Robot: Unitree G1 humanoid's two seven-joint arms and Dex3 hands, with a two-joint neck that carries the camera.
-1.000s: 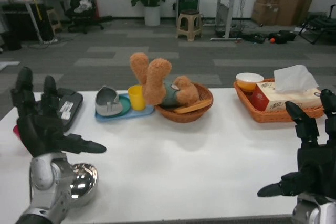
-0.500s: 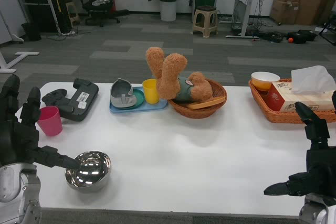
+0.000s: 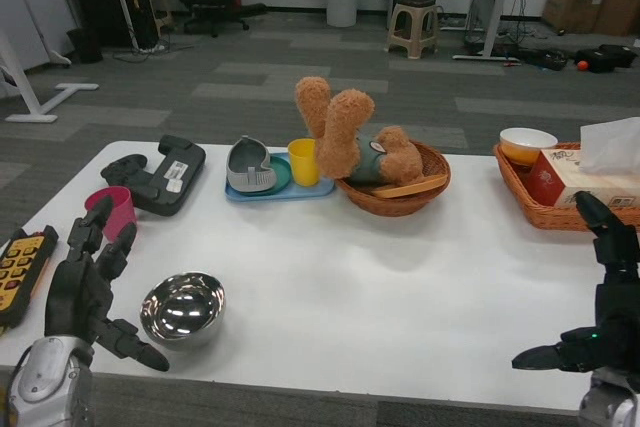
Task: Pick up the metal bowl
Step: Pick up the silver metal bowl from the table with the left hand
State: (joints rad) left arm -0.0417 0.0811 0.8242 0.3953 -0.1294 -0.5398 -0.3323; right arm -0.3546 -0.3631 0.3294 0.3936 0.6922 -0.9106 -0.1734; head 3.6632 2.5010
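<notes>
The metal bowl (image 3: 182,307) is shiny and round and stands upright near the table's front left edge. My left hand (image 3: 88,291) hovers just to its left with fingers spread apart, holding nothing; its lowest fingertip points toward the bowl's near rim without clearly touching it. My right hand (image 3: 606,315) waits at the front right corner, fingers apart and empty, far from the bowl.
A pink cup (image 3: 112,211) and a black game controller (image 3: 158,164) sit behind the left hand, a yellow keypad (image 3: 22,260) at its left. Farther back are a blue tray (image 3: 275,187) with a yellow cup, a wicker basket (image 3: 392,194) holding a teddy bear, and another basket (image 3: 560,209) with tissues.
The camera has turned left and tilted, shifting the whole scene right. My left hand has dropped lower and sits closer beside the bowl. The right hand stays where it was.
</notes>
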